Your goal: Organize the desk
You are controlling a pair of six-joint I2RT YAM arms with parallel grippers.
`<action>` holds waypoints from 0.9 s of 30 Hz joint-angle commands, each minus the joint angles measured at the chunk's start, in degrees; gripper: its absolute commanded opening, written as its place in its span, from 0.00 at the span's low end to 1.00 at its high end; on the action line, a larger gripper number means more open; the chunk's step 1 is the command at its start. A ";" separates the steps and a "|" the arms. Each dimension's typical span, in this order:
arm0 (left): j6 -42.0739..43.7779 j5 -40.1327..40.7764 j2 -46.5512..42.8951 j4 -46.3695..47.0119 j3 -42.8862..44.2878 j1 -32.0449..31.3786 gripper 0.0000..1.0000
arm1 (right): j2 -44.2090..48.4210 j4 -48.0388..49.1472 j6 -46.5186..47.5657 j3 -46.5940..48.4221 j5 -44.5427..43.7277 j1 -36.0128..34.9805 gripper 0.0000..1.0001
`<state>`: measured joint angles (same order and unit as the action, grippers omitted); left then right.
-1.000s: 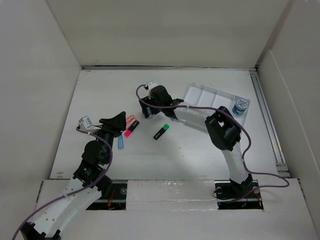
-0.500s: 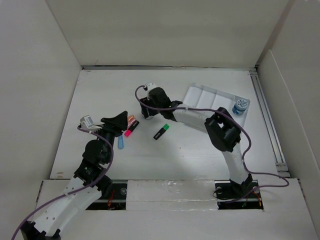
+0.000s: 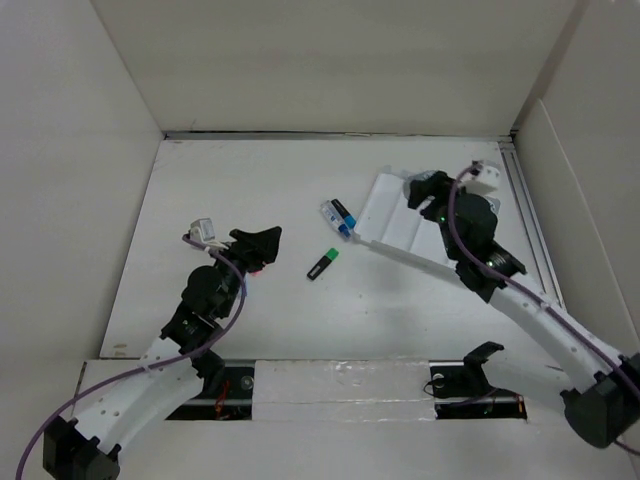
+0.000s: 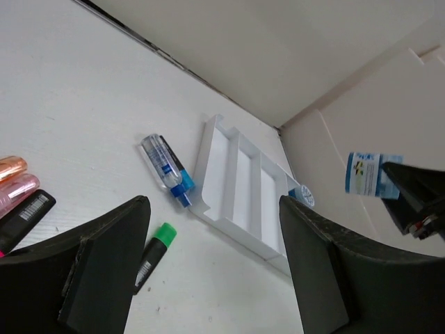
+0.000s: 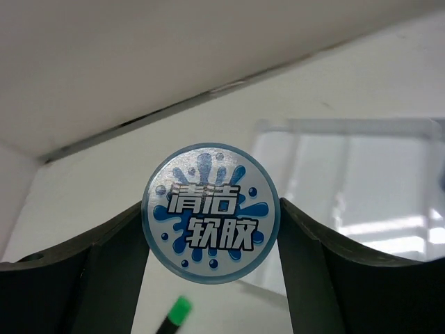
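Note:
The desk is a wide white tabletop. My right gripper hovers over the white compartment tray. In the right wrist view this gripper is shut on a round blue tin, whose lid faces the camera. My left gripper stands open at the desk's left, with nothing between its fingers. A blue bottle lies beside the tray's left edge. A green-capped marker lies in the middle. Orange and pink highlighters and a black one lie by the left gripper.
White walls border the desk on three sides. A metal rail runs along the right edge. In the left wrist view the tray shows several bare compartments, and another tin shows at its far end.
My right arm has closed on a tin at the desk's middle and swung it over to the tray. The blue bottle now lies next to the tray. My left gripper has shifted right and opened wider.

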<state>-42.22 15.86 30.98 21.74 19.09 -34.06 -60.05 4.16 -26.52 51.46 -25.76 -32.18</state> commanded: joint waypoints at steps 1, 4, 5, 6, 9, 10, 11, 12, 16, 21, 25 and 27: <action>1.00 -3.64 1.71 4.72 1.74 -0.21 0.71 | 5.98 -8.81 -10.73 -9.08 -8.60 5.10 0.44; 0.82 -3.90 2.24 4.36 2.18 -0.21 0.71 | 13.02 -11.98 -12.85 -15.24 -5.73 12.74 0.44; 0.82 -4.51 2.15 4.80 1.74 -0.21 0.71 | 14.25 -12.60 -13.03 -16.03 -4.92 16.24 0.44; 0.91 -4.61 2.15 6.02 1.39 -0.21 0.71 | 15.65 -12.95 -13.11 -16.74 -4.05 17.75 0.44; 0.47 -4.52 2.68 4.99 1.74 -0.21 0.71 | 15.06 -12.16 -12.59 -18.41 -0.44 23.28 0.44; 0.73 -4.61 2.68 4.63 2.09 -0.21 0.71 | 12.96 -12.42 -12.76 -18.07 0.52 25.92 0.44; 0.82 -4.61 2.51 4.63 2.00 -0.21 0.71 | 11.72 -12.51 -12.68 -17.89 1.23 25.94 0.44; 0.82 -4.43 2.50 4.98 1.83 -0.21 0.71 | 10.49 -12.34 -12.59 -17.71 2.28 28.38 0.44; 0.82 -3.46 1.63 3.75 2.09 -0.21 0.71 | 5.39 -9.61 -12.15 -18.51 7.55 32.87 0.44; 0.65 -3.03 1.27 4.29 1.47 -0.21 0.71 | 4.59 -8.82 -12.24 -18.24 7.65 34.55 0.48; 0.82 -3.20 1.80 4.80 1.65 -0.21 0.71 | 3.54 -9.79 -12.15 -17.71 8.27 35.61 0.65; 0.65 -2.76 2.06 3.94 1.91 -0.21 0.71 | 2.67 -10.05 -11.54 -17.19 8.97 36.32 0.78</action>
<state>-42.06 12.49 32.95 23.77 19.09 -34.06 -56.97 -10.02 -38.09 31.79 -17.89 3.25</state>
